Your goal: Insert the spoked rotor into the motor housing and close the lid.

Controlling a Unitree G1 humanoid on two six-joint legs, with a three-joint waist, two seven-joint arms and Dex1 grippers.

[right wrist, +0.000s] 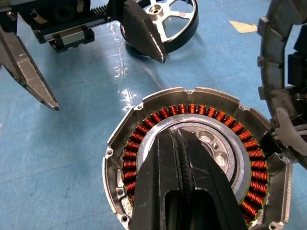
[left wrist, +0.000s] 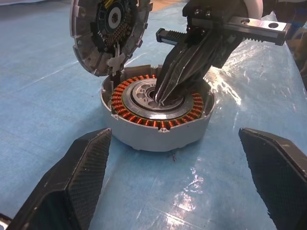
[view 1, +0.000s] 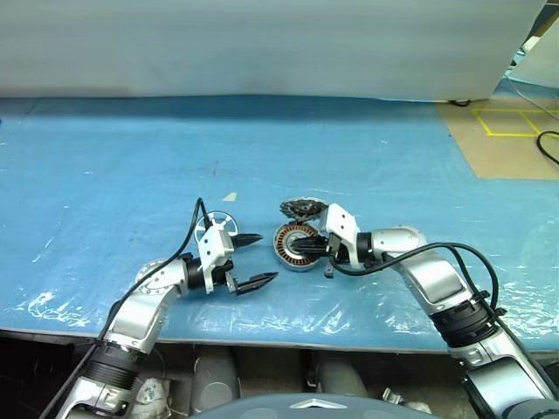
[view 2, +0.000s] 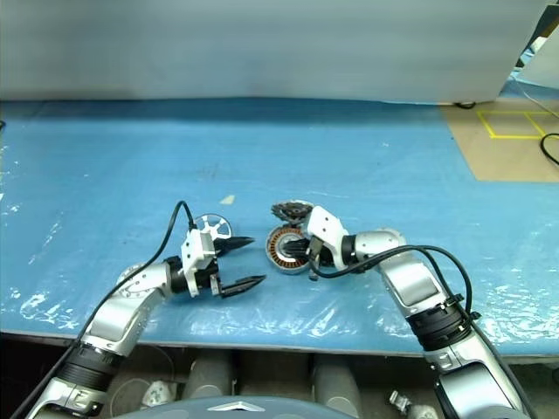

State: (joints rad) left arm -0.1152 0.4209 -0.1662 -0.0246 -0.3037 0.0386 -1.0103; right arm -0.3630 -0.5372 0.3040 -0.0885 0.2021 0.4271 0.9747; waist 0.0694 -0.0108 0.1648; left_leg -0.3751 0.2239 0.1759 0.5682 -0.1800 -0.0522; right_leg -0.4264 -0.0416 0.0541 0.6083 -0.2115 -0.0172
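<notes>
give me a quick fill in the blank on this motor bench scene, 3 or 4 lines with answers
1. The right tool is ____, its tips pushed into the centre of the motor housing.
2. The left tool stands ____ beside the housing, holding nothing.
3. The spoked rotor lies on the ____ table cover.
4. The lid stands tilted up at the housing's ____.

Answers: shut; open; blue; rim

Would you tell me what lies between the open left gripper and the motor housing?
Only bare blue table cover, seen in the left wrist view between the left gripper and the motor housing.
</notes>
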